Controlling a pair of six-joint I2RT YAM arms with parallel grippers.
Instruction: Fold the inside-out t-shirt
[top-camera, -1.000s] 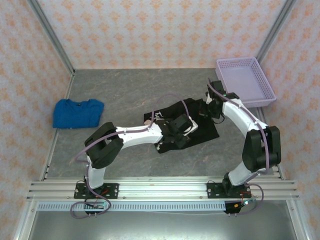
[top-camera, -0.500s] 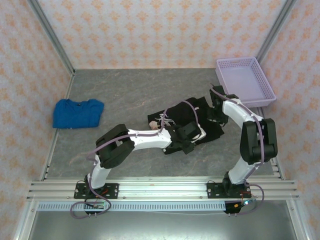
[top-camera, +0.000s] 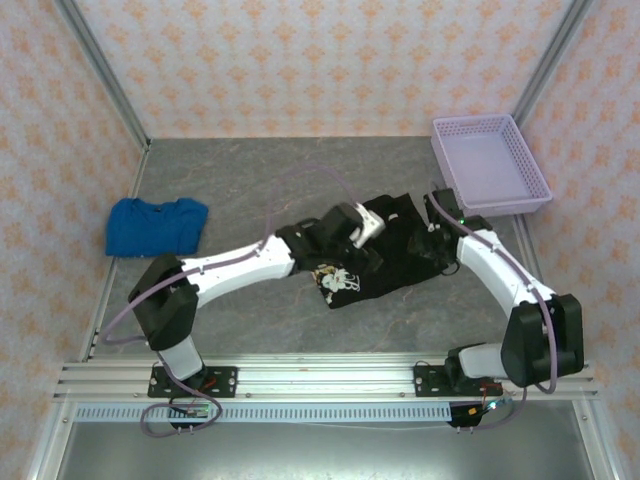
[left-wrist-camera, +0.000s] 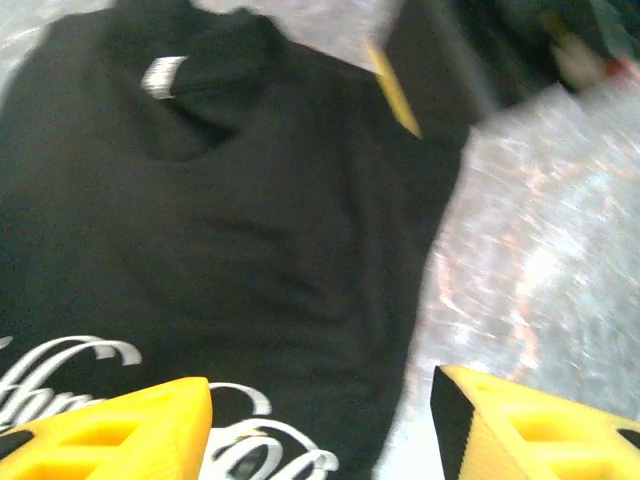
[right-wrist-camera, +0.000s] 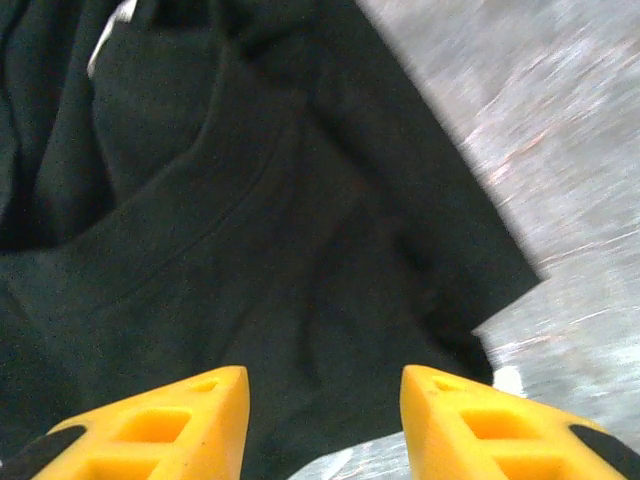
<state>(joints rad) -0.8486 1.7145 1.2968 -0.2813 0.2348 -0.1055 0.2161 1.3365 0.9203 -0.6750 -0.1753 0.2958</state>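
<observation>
L tool (left-wrist-camera: 320, 400) & R tool (right-wrist-camera: 325, 395) both part-open, gripping nothing. Black t-shirt (top-camera: 395, 255) lies just under/ahead of each; long axis runs tool-to-tool.

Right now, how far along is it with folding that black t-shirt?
Not folded yet, I'd judge. Done: the black t-shirt lies spread out, its white print showing. In hand: nothing; the left gripper and right gripper hang open over the cloth. Left: it looks lumpy and uneven, so flattening and folding remain.
</observation>
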